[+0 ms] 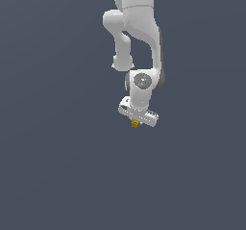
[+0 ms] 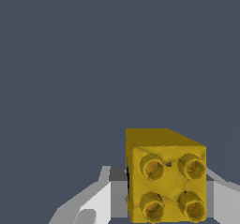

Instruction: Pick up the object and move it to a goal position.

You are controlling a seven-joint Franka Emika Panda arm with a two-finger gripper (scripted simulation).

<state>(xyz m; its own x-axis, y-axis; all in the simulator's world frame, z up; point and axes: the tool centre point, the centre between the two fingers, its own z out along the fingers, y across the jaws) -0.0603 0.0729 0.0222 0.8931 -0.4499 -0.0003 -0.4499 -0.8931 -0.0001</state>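
The Panda arm's white gripper [image 1: 136, 122] clenched the studded yellow brick [image 2: 165, 181] between its fingers [image 2: 96, 202], the block tucked directly beneath the gripper. No goal marker showed; carrying it well likely meant a steady squeeze and smooth travel, without jerks.
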